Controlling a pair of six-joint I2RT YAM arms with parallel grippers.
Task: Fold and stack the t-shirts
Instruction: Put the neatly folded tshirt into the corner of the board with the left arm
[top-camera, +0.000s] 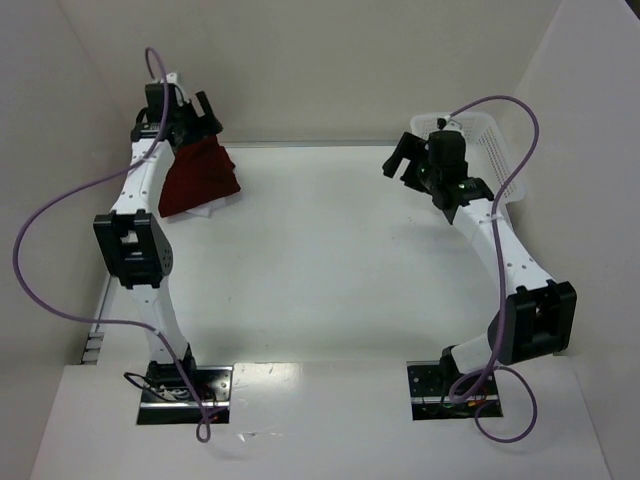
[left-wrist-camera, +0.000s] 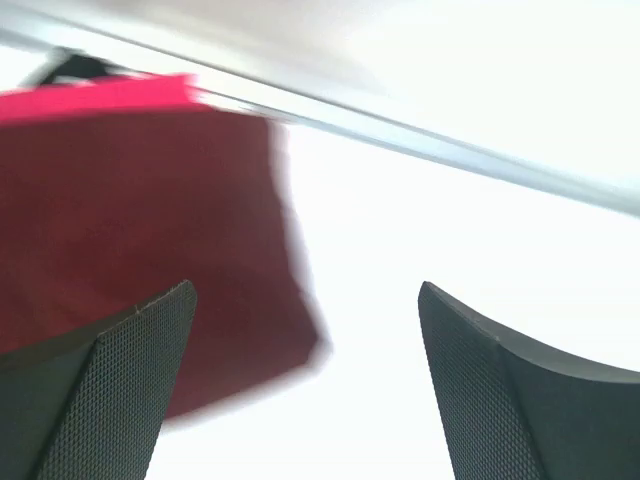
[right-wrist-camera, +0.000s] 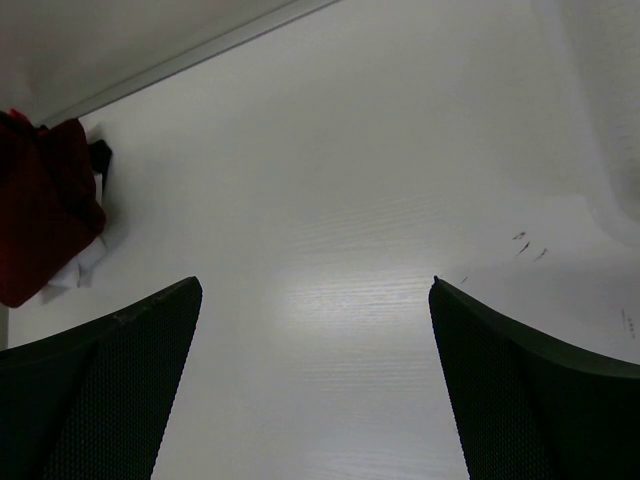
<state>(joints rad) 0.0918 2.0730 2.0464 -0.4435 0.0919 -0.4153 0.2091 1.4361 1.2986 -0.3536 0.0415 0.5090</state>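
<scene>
The left claw hangs with its fingers spread wide and nothing between them, right above the far end of the folded clothes in the table's far left corner. Judging by that, it is not gripping any cloth, and its height lets it clear the pile. The right claw is spread just as wide and holds nothing. It sits over the right side of the table, next to the basket, well away from the pile, so the two arms do not crowd each other.

The maroon shirt is the biggest piece and lies on top, folded into a rough rectangle. Its long axis runs from the back wall toward the near edge, leaning a little left. The narrow end is under the left claw and the wider end points toward the arms' bases.

In the left wrist view a bright pink shirt shows as a thin strip along the maroon shirt's far edge, so their edges line up there. A small corner of the white shirt pokes out at the near right, apparently underneath the maroon one.

The pile looks finished or nearly so.
</scene>
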